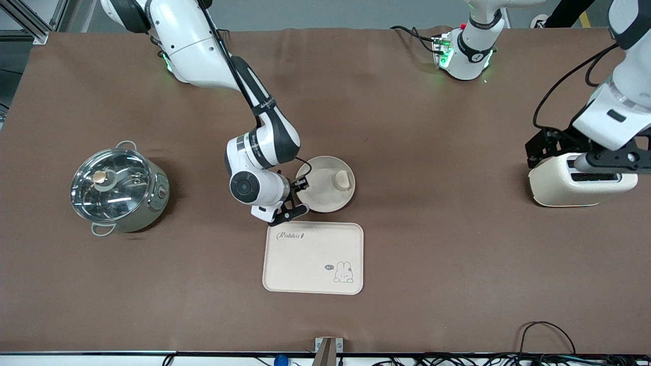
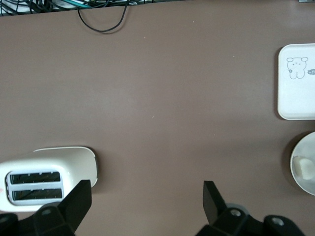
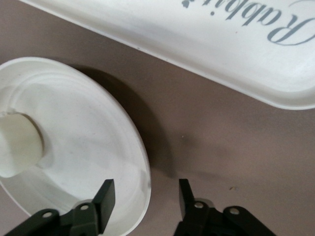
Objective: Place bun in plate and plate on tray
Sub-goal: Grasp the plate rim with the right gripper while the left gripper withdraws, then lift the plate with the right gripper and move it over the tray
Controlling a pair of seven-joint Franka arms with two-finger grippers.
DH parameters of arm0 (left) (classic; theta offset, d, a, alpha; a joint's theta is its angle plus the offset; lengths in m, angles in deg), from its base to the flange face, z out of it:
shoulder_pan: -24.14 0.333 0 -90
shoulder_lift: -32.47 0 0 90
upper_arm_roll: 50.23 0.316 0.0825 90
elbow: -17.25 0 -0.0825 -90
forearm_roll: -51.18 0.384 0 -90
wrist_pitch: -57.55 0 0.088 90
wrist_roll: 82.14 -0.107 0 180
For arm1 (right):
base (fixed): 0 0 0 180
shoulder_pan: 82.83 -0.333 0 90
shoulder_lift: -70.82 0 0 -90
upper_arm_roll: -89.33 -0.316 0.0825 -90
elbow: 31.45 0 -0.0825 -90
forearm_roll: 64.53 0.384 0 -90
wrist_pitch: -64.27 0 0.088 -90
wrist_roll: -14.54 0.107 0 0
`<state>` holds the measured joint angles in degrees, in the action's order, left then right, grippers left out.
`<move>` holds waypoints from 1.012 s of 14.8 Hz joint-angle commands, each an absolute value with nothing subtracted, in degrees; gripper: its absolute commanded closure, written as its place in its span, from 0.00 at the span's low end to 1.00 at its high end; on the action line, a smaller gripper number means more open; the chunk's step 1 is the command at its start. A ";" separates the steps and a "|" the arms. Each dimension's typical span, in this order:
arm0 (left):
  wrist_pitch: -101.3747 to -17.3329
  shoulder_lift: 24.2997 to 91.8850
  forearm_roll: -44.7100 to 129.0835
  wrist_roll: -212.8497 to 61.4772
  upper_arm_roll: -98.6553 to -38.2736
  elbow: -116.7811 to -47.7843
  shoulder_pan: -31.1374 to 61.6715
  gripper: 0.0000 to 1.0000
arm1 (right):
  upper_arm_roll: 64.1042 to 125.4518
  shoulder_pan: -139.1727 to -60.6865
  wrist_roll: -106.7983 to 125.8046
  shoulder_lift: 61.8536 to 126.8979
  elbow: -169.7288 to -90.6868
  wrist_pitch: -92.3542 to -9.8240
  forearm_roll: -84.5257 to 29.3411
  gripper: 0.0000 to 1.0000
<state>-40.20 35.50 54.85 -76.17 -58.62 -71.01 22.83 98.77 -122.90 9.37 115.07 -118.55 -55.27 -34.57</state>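
The round cream plate [image 1: 325, 195] sits mid-table with the pale bun [image 1: 343, 179] in it, toward the left arm's end. The Rabbit tray [image 1: 313, 259] lies just nearer the front camera than the plate. My right gripper [image 1: 300, 195] is low at the plate's edge on the right arm's side. In the right wrist view it [image 3: 146, 196] is open and straddles the plate rim [image 3: 142, 167], one finger over the dish and one over the cloth. The bun [image 3: 17, 145] and tray [image 3: 221, 44] also show there. My left gripper [image 2: 147, 196] is open and empty over the table beside the toaster.
A cream toaster [image 1: 582, 178] stands at the left arm's end of the table, under the left hand. A steel pot with a glass lid [image 1: 119, 188] stands at the right arm's end. Brown cloth covers the table, and cables lie along its front edge.
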 commanded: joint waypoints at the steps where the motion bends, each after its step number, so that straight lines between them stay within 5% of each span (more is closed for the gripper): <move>1: -42.99 28.53 53.73 -76.78 -59.02 -79.14 24.14 0.00 | 99.35 -123.52 8.73 115.65 -118.81 -56.14 -33.24 0.50; 5: -44.85 25.96 53.73 -77.82 -59.02 -82.68 24.14 0.00 | 99.35 -123.52 8.82 116.00 -118.72 -56.14 -33.06 0.68; 15: -36.24 35.01 51.45 -79.24 -58.58 -66.26 24.23 0.00 | 99.35 -123.70 8.91 115.91 -118.55 -56.05 -32.71 0.91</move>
